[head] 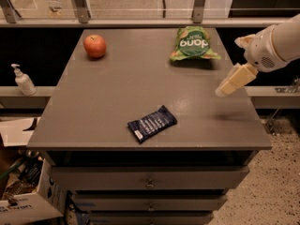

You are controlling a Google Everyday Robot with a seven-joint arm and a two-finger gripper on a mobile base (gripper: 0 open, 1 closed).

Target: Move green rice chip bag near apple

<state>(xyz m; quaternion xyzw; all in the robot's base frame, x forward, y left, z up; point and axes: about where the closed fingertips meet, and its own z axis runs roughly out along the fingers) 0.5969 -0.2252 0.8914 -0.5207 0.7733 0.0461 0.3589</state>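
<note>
The green rice chip bag (193, 43) lies at the far right of the grey table top (140, 93), with its dark green oval and white letters facing up. The apple (95, 46), red-orange, sits at the far left, well apart from the bag. My gripper (237, 62) hovers above the table's right edge, to the right of the bag and a little nearer the front. It is open and empty, with one cream finger (234, 80) pointing down-left over the table. It touches neither the bag nor the apple.
A flat dark blue snack wrapper (152, 123) lies near the table's front middle. Drawers (149, 177) sit under the top. A pump bottle (22, 80) stands on a ledge at the left. Cardboard boxes (23, 205) are on the floor at the lower left. A railing runs behind the table.
</note>
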